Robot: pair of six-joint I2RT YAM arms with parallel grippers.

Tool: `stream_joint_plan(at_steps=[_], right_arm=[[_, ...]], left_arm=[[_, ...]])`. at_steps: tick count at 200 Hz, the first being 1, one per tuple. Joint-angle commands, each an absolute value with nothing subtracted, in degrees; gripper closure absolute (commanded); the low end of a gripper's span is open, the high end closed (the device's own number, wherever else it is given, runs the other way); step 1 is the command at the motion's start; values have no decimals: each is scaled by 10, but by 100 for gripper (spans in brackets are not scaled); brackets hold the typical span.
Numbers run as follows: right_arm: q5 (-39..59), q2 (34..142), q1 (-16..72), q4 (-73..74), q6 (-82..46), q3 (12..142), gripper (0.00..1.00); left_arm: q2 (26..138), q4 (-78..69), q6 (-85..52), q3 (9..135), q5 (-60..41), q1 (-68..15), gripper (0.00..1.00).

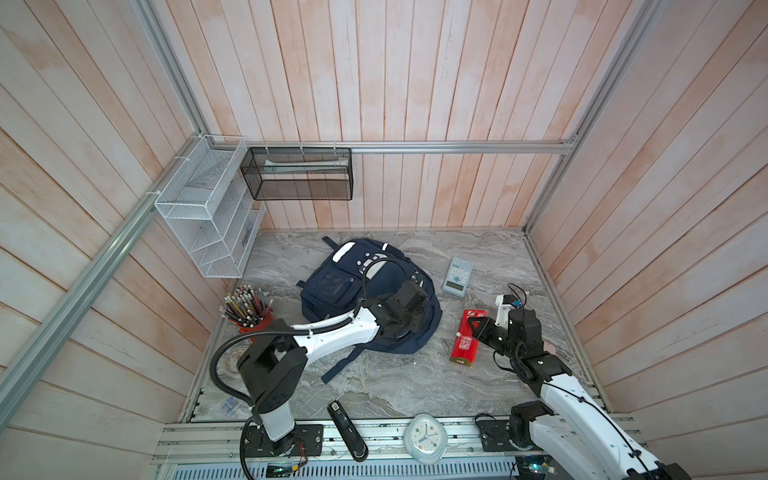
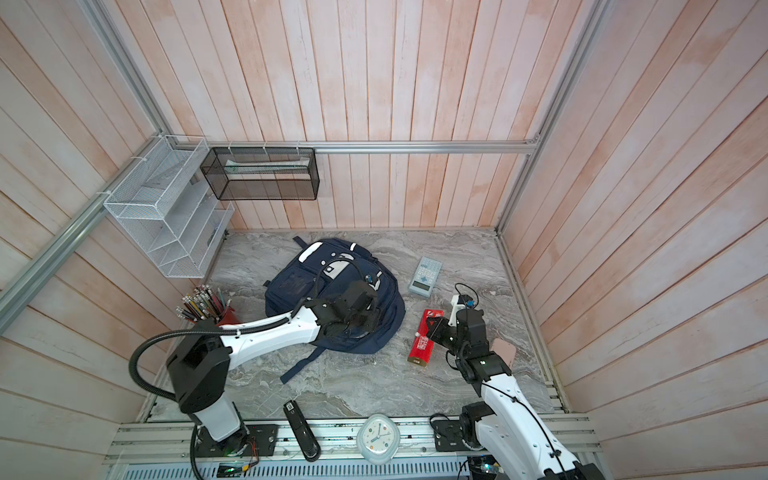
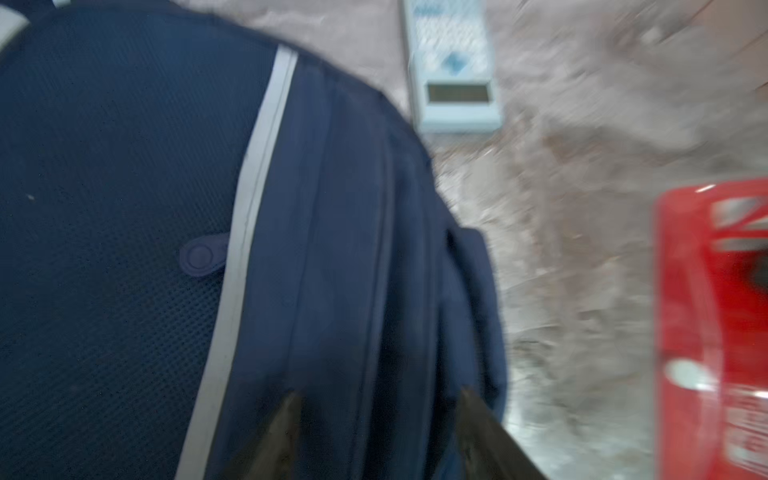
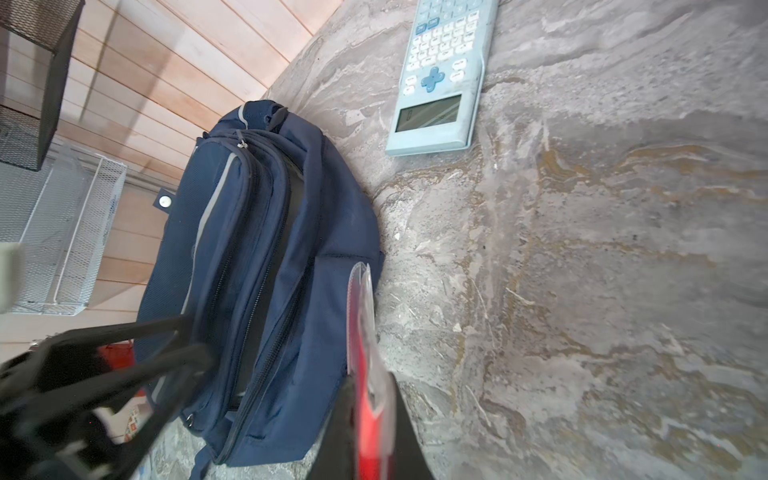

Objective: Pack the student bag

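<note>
The marble tabletop [image 1: 374, 386] carries everything. The student bag [image 1: 332, 286] lies flat on its back in the middle of it, a little toward the far wall, with its front pockets facing up and a strap trailing toward the near edge.

It is soft navy cloth with nothing rigid showing, so I judge it will sag, fold and slide rather than lift as one piece. It looks slumped and probably light. A pinch on bare panel would only gather loose fabric. The better holds are the stitched edge beside a zip, or the webbing loop at the far end. In the right wrist view one zip line seems parted (I can't be sure how far), and that lip is where I'd pull the mouth wide.

My left gripper [image 3: 380, 415] hangs over the bag's near right flank with its jaws apart and nothing between them but the cloth below.

To the right of the bag is the red pack [image 1: 464, 347] — flat, sleeved in clear plastic, likely slick and stiff. My right gripper [image 4: 372, 419] is clamped on its far end. Whether the pack is off the marble I cannot tell.

The pale blue calculator [image 1: 457, 276] lies farther back, just right of the bag and untouched.
</note>
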State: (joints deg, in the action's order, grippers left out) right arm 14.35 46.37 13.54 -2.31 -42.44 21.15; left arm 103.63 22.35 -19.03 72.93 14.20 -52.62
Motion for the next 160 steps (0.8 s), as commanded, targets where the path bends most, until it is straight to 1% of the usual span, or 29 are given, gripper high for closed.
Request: stream_joint_plan(at_steps=[1,6,10,12,21,26,53,78,99,124,139,160], right_arm=[[192,484,133,57,-432,210,100],[199,490,133,68,-433,208,100],[204,494,133,75,-434,207,100],[207,496,133,79,-434,207,100],[217,504,133,96,-436,205,100],[223,508,133,109,-437,205,100],[258,540,133,188,-456,210,100],[269,589,134,226,-460,229,100],[286,639,139,282,-477,242,100],[306,717,161,377,-511,272,100],[307,784,190,407,-512,321,100],[280,880,252,389,-485,423,100]], left_arm=[[1087,283,-148,784,228,-527,34],[1099,292,-146,796,236,-527,35],[1106,300,-145,807,242,-527,40],[1110,303,-144,811,245,-527,46],[1114,314,-140,828,247,-527,86],[1111,319,-141,834,249,-527,100],[1044,317,-138,839,237,-522,100],[978,311,-125,835,225,-504,100],[934,298,-129,825,155,-476,100],[892,263,-148,808,41,-431,100],[879,246,-161,803,-18,-398,100],[875,242,-168,812,-59,-373,100]])
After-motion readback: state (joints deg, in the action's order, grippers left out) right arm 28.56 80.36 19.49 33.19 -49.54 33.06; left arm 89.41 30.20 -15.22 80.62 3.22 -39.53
